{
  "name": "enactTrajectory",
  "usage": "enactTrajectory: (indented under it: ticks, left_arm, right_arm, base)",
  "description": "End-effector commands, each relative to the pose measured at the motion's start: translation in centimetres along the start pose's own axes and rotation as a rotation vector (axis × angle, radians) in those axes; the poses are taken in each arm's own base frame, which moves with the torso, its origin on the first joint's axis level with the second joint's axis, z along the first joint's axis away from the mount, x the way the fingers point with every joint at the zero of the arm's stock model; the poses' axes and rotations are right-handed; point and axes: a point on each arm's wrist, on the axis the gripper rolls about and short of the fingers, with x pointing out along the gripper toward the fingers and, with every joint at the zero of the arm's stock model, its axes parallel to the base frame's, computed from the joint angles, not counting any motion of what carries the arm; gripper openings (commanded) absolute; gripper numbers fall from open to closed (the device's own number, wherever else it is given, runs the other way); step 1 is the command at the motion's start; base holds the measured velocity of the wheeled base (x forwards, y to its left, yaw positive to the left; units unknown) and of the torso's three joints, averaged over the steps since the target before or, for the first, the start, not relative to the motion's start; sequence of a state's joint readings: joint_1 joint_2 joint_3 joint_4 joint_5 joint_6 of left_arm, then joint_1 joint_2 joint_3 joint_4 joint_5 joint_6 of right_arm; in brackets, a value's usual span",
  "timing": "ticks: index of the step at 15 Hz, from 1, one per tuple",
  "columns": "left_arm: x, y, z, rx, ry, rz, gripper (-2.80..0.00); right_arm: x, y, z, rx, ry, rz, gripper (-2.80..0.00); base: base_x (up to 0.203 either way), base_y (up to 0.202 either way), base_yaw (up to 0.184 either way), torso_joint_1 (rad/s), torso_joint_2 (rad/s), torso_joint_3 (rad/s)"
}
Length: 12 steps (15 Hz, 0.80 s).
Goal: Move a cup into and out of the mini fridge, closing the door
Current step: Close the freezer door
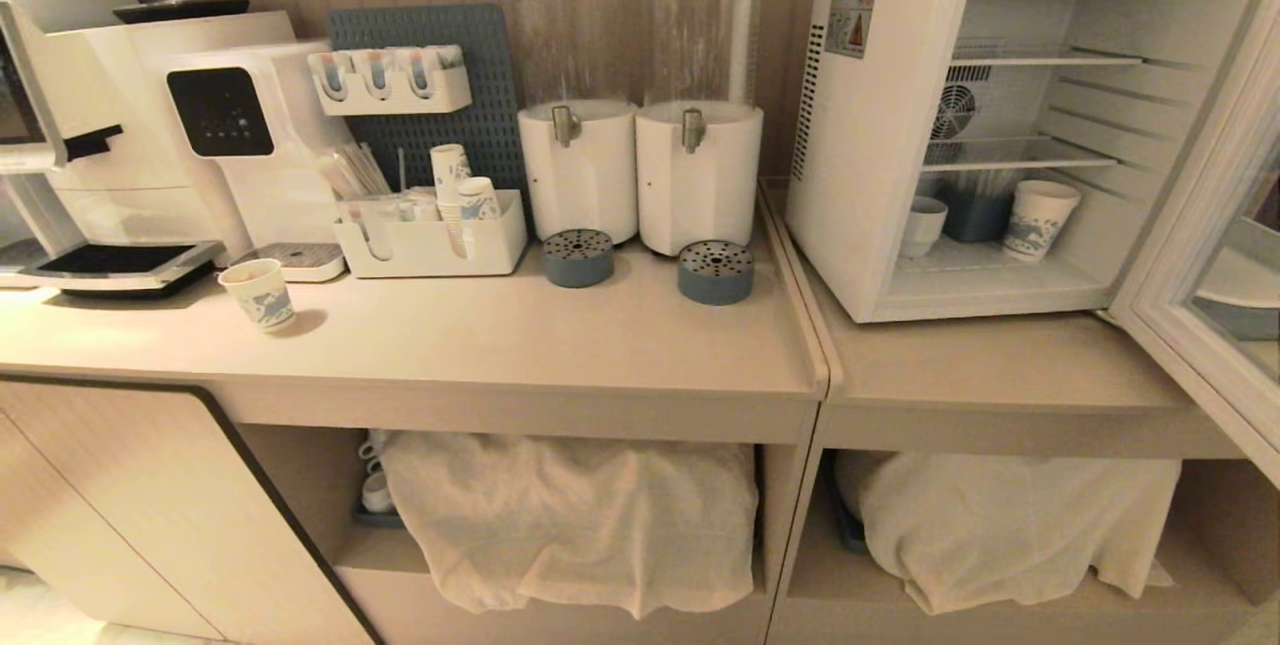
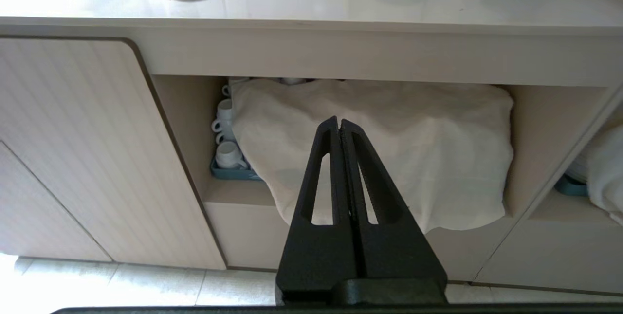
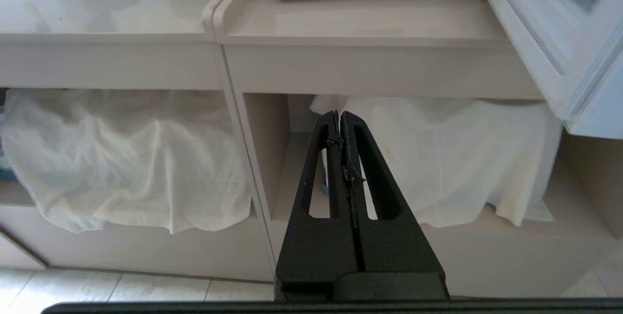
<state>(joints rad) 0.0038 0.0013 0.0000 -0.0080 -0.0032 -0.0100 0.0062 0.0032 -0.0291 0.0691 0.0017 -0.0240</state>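
Both grippers' jaws closed, empty; two cups (image 1: pixel 921 225) inside one open mini fridge (image 1: pixel 880 175).

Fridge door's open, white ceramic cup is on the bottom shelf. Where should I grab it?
Probably grip the white ceramic cup across its wider upper body, coming level through the mini fridge's open front. The wire shelf blocks a top-down reach.

Table (image 1: pixel 600 345): coffee machine (image 1: pixel 130 155) far left; paper cup (image 1: pixel 258 294) near it; white organiser (image 1: pixel 430 235) with stacked cups; two drink dispensers (image 1: pixel 640 105) centre, blue drip trays (image 1: pixel 645 265) in front. Lower shelves: white cloths (image 1: pixel 570 515) draped over contents.
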Motion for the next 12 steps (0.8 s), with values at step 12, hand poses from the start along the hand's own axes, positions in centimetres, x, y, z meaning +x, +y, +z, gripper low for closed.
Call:
enactTrajectory:
  ticks: [12]
  left_arm:
    - [0.01, 0.0, -0.03, 0.002, 0.001, 0.001, -2.8]
  right_arm:
    - [0.0, 0.0, 0.0, 0.0, 0.004, 0.0, -2.8]
  base:
    - [0.0, -0.128, -0.005, 0.002, 0.0, 0.001]
